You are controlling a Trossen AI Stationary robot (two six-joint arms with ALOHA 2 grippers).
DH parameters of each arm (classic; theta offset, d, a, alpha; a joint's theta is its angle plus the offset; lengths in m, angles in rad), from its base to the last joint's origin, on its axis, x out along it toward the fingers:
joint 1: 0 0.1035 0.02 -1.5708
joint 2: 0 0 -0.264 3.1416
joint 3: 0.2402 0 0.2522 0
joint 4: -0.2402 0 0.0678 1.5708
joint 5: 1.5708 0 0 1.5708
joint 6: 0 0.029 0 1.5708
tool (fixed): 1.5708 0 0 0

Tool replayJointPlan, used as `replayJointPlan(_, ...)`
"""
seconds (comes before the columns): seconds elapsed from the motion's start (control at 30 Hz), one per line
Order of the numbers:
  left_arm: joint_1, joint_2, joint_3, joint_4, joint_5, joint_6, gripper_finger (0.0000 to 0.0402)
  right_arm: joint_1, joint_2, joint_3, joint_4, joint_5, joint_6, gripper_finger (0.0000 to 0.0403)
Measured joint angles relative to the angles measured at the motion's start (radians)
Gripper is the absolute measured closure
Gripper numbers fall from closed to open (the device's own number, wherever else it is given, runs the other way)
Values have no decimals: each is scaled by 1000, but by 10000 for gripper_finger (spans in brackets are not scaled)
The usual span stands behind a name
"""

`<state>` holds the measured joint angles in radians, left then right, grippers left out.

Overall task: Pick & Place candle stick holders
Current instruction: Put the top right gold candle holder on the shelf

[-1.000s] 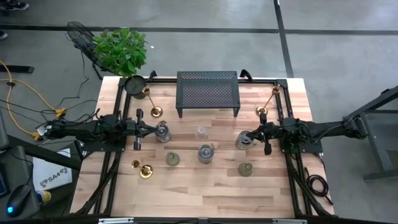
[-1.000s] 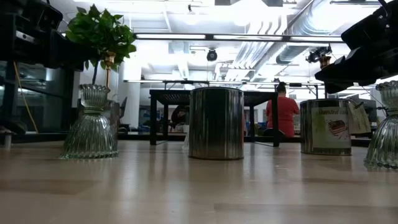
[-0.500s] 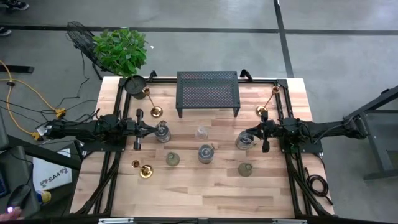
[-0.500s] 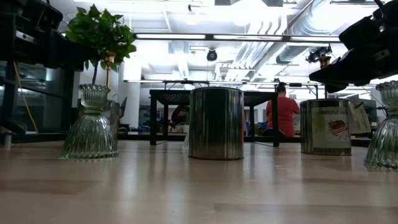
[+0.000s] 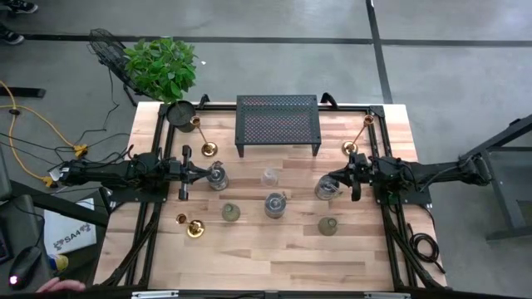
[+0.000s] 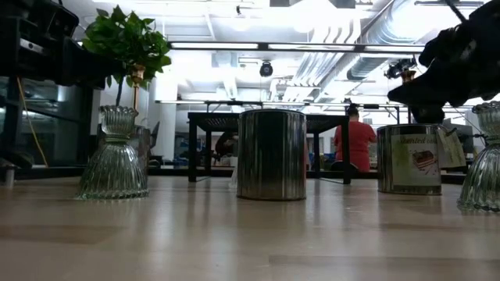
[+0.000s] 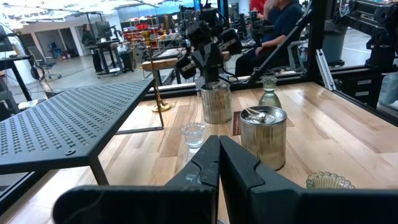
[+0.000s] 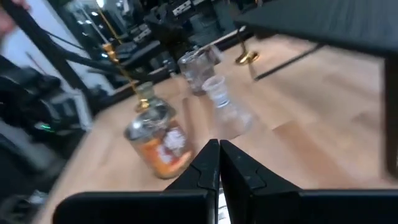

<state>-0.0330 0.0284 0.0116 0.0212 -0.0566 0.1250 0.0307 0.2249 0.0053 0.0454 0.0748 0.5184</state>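
Above table, left pincer point(image 5: 209, 173) closed, right pincer point(image 5: 327, 182) closed

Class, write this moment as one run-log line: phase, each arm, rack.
phase: before any pick | left gripper: shut, empty, beside a silvery cup | right gripper: shut, empty | black rack: bare

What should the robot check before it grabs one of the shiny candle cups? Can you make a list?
1. Left gripper empty: ok, fingers shut on nothing, beside a silvery cup.
2. Right gripper empty: ok, shut, by another silvery cup.
3. Fingers opened for a grab: not ok, both shut.
4. Black mesh rack free on top: ok, nothing on it.
5. Gold candlestick upright: ok, it is standing.
6. Cup touching a gripper: cannot tell.
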Motion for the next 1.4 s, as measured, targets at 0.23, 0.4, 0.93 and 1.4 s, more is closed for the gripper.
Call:
replayJointPlan(0.23,0,0,0,0,0,0,402,0,0,0,-1,-224,206,400)
replayJointPlan(0.4,0,0,0,0,0,0,402,0,21,2,6,-342,335,400)
replayJointPlan(0.93,0,0,0,0,0,0,402,3,133,16,-25,-236,365,400)
replayJointPlan(1.4,0,0,0,0,0,0,402,154,224,213,-367,18,481,400)
